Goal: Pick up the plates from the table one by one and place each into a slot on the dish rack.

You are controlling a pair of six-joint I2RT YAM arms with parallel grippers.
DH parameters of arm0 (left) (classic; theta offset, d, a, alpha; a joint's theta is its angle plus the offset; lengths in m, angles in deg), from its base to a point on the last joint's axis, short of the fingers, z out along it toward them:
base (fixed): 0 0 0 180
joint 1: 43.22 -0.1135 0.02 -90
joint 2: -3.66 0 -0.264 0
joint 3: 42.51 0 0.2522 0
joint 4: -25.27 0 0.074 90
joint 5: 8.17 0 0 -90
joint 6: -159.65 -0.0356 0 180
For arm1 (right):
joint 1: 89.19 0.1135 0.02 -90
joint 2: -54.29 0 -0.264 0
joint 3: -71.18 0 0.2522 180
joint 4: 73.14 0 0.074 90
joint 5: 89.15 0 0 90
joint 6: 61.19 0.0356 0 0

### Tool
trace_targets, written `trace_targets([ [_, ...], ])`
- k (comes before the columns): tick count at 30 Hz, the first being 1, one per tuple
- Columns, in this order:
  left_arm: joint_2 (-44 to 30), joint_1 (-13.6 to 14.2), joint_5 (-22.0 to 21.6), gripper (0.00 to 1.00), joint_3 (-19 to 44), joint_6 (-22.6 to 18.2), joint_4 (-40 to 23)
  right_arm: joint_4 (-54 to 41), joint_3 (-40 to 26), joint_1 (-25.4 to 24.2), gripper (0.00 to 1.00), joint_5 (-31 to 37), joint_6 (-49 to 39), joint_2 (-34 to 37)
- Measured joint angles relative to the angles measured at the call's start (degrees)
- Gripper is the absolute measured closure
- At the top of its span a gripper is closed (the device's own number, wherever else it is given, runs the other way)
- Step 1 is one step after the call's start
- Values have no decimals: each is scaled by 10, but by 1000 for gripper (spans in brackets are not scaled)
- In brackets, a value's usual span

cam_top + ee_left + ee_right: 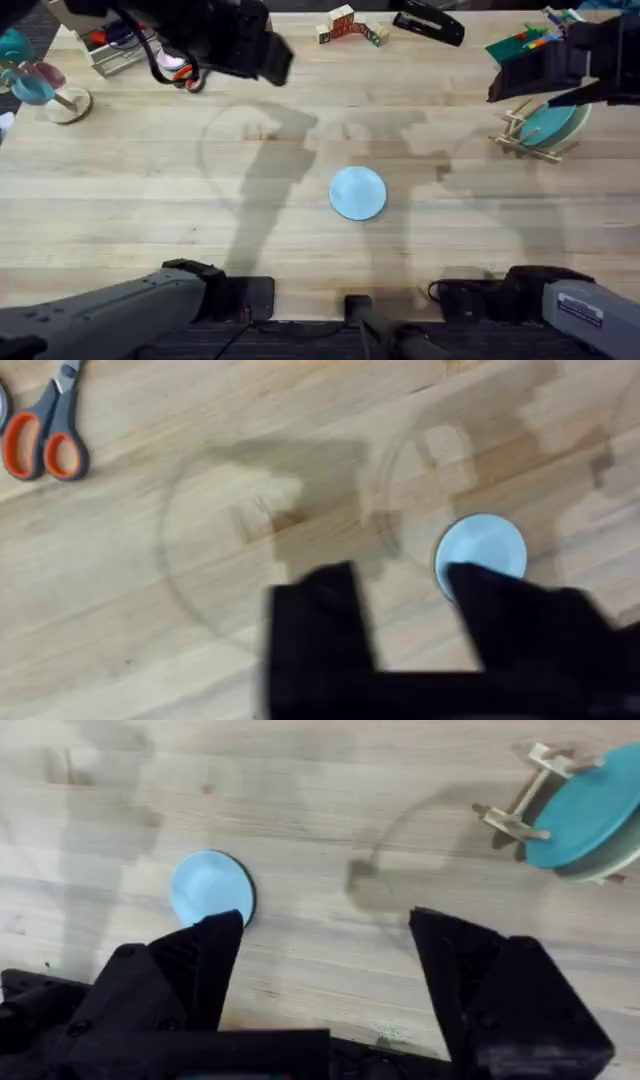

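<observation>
- I see the sky blue plate lying flat in the middle of the table.
- My right gripper is wide open and empty.
- My left gripper is only partly open, holding nothing.
- Far right, the teal plate stands in the dish rack.

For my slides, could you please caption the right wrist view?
Open right gripper above the table; sky blue plate lies flat, teal plate stands in the dish rack.
</observation>
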Motion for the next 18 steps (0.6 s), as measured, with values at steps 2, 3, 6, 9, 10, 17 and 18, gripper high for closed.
trace_targets([
  [2, 0, 0, 3, 933, 0, 2, -9, 0, 0, 0, 5, -3, 0, 0],
  [3, 0, 0, 7, 949, 0, 3, -11, 0, 0, 0, 5, -4, 0, 0],
  [6, 0, 0, 27, 955, 0, 4, -10, 0, 0, 0, 5, -4, 0, 0],
  [9, 0, -2, 66, 955, -13, 3, 0, 0, 0, 0, 5, -5, -1, 0],
  [10, 0, -4, 83, 955, -24, 2, 9, 0, 0, 0, 5, -6, -2, 0],
  [17, 0, -30, 213, 956, -122, -22, 76, -3, 0, 0, 5, -8, -2, 0],
  [18, 0, -33, 231, 956, -136, -24, 86, -3, 0, 0, 5, -8, -2, 0],
])
